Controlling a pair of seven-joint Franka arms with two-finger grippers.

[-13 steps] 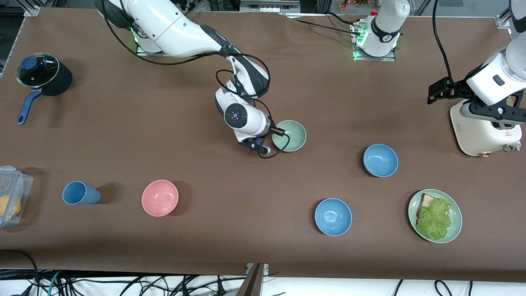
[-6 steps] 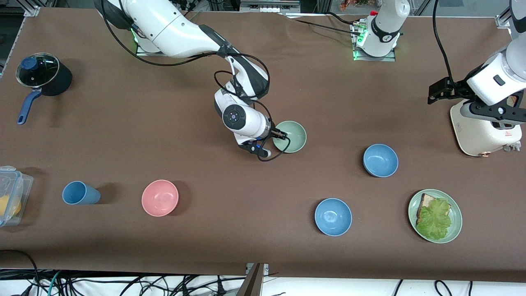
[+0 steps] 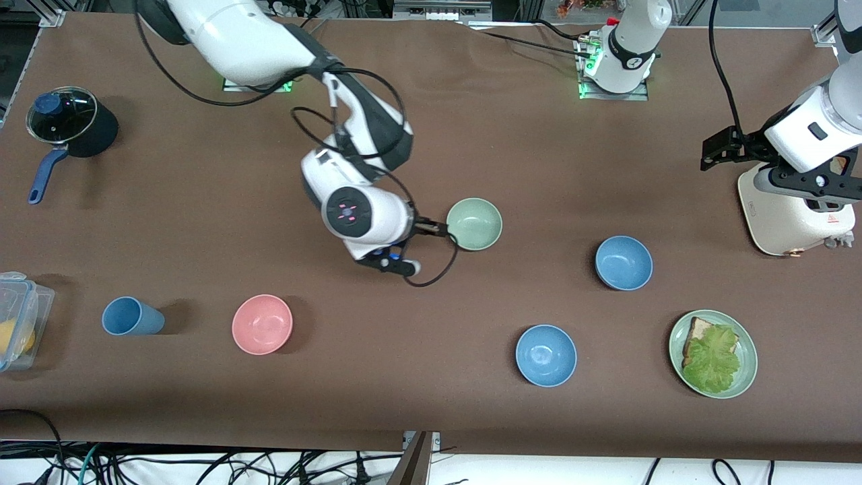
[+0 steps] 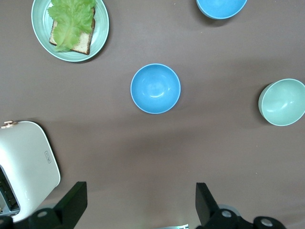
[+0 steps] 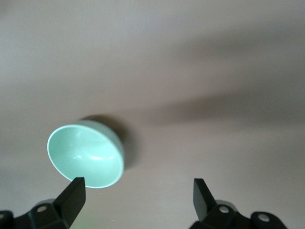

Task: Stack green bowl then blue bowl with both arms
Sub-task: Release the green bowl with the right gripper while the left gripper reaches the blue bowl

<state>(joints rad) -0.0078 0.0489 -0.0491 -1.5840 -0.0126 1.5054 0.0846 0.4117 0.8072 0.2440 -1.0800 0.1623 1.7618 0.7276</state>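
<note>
The green bowl (image 3: 475, 223) stands upright and empty in the middle of the table; it also shows in the right wrist view (image 5: 86, 155) and the left wrist view (image 4: 282, 102). My right gripper (image 3: 431, 230) (image 5: 137, 193) is open and empty, just beside the bowl's rim on the right arm's side, apart from it. Two blue bowls stand nearer the front camera, toward the left arm's end: one (image 3: 623, 263) (image 4: 156, 88) and one nearer still (image 3: 546, 355) (image 4: 221, 7). My left gripper (image 3: 808, 183) (image 4: 140, 200) is open and empty, waiting high over the toaster.
A white toaster (image 3: 788, 215) (image 4: 26, 167) stands at the left arm's end. A pale-green plate (image 3: 677, 337) (image 4: 100, 33) holds bread and lettuce. A pink bowl (image 3: 262, 324), blue cup (image 3: 131, 316), lidded pot (image 3: 71, 121) and plastic container (image 3: 17, 320) are toward the right arm's end.
My right gripper has drawn back from the green bowl's rim toward the right arm's end and risen. The bowl stays in place. The left arm has not moved.
</note>
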